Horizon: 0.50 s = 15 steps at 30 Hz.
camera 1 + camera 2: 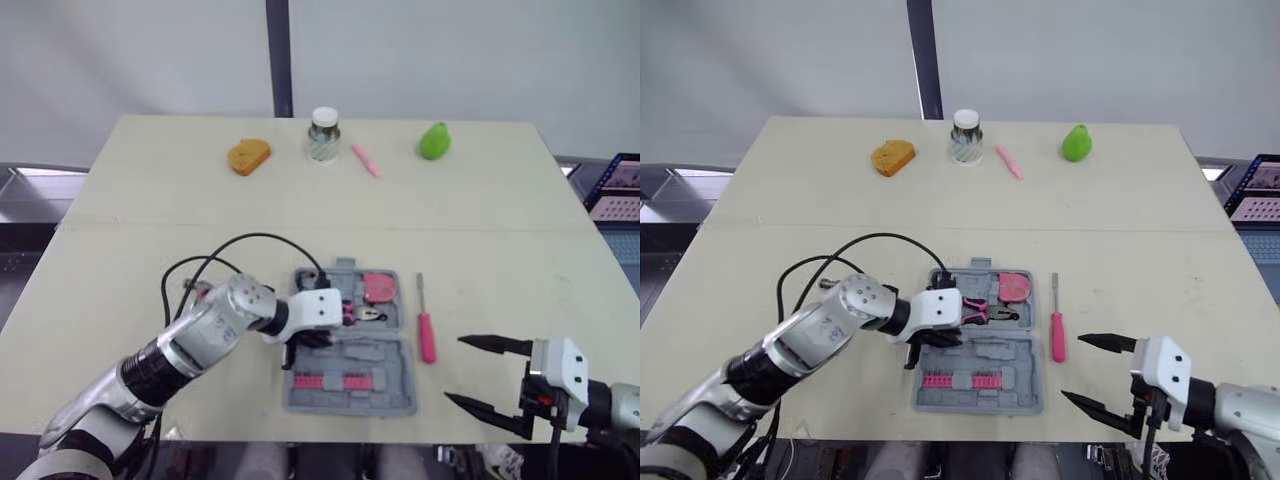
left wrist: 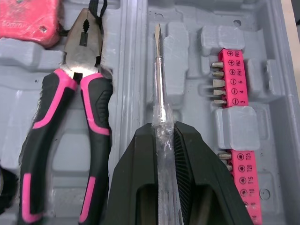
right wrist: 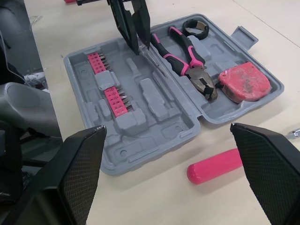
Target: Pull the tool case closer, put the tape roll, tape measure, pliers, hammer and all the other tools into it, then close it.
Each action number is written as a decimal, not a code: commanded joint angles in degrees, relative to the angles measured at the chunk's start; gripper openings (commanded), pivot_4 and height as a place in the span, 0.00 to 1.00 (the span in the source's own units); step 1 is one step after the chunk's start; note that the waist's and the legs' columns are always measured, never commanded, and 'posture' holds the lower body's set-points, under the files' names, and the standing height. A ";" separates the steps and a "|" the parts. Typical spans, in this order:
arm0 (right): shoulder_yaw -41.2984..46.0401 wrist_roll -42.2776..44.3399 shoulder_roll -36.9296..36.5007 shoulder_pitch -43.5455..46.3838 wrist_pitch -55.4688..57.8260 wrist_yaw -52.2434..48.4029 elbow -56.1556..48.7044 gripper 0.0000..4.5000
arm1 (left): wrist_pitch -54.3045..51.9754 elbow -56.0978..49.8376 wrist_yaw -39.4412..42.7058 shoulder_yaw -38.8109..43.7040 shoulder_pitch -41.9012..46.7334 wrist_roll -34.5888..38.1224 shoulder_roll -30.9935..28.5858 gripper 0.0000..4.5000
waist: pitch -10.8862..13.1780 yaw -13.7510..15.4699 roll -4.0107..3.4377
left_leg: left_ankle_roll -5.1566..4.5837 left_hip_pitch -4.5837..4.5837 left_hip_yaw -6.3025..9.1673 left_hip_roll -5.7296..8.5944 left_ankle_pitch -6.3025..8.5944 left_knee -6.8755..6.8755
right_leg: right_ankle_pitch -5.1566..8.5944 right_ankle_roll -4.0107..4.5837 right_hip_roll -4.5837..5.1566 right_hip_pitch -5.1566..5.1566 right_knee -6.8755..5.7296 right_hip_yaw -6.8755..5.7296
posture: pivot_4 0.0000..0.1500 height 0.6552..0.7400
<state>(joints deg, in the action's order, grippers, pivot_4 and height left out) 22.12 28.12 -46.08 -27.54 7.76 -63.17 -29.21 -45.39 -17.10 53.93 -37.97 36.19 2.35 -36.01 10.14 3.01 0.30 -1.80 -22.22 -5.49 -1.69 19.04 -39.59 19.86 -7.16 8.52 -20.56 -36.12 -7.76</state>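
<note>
The grey tool case [image 1: 385, 395] lies open near the table's front edge. My left gripper [image 2: 163, 129] is shut on a clear-handled screwdriver [image 2: 160, 84] and holds it low over the case's middle ridge. In the case lie pink-and-black pliers [image 2: 70, 93], a pink tape measure [image 3: 243, 82], a black tape roll [image 3: 196, 29] and a pink strip of bits [image 2: 229, 75]. A pink-handled screwdriver [image 1: 427, 335] lies on the table just right of the case. My right gripper [image 1: 455, 370] stands open to the right of the case, holding nothing.
Along the far edge of the table sit an orange bread-like piece [image 1: 248, 156], a small jar [image 1: 324, 134], a pink pen [image 1: 365, 159] and a green pear [image 1: 434, 141]. A laptop [image 1: 615, 185] stands off the table's right side.
</note>
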 commanded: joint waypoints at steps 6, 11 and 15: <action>2.42 0.48 0.03 -0.95 0.00 0.71 -2.55 1.00 | 2.53 1.48 3.06 -2.76 3.15 -3.13 1.38 0.00 | 0.00 0.01 0.00 | -0.01 0.00 0.00 0.00 0.01 -0.04 | 0.00 0.00 0.00 0.00 -0.05 0.01 | 1.00 0.47; 2.59 0.49 -0.03 -0.88 0.26 1.02 -2.76 1.00 | 3.04 3.07 3.68 -3.43 4.30 -4.70 2.72 0.00 | 0.00 0.08 0.00 | -0.03 -0.02 0.01 0.01 0.02 -0.10 | 0.00 0.00 0.01 0.00 -0.08 0.01 | 1.00 0.47; 2.39 0.47 -0.09 -0.51 0.48 1.29 -2.80 1.00 | 2.00 3.91 3.50 -3.08 5.03 -5.54 3.90 0.00 | 0.00 0.01 0.00 | -0.04 -0.02 0.02 0.01 0.02 -0.12 | 0.00 0.00 0.01 0.00 -0.14 0.01 | 1.00 0.47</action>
<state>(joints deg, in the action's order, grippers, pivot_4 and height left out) 22.90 28.13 -46.08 -28.11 8.11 -62.41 -30.31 -43.28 -12.56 57.18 -41.56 40.17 -2.62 -32.57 10.14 3.02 0.30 -1.84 -22.24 -5.47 -1.68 19.06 -39.72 19.86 -7.16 8.53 -20.56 -36.26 -7.75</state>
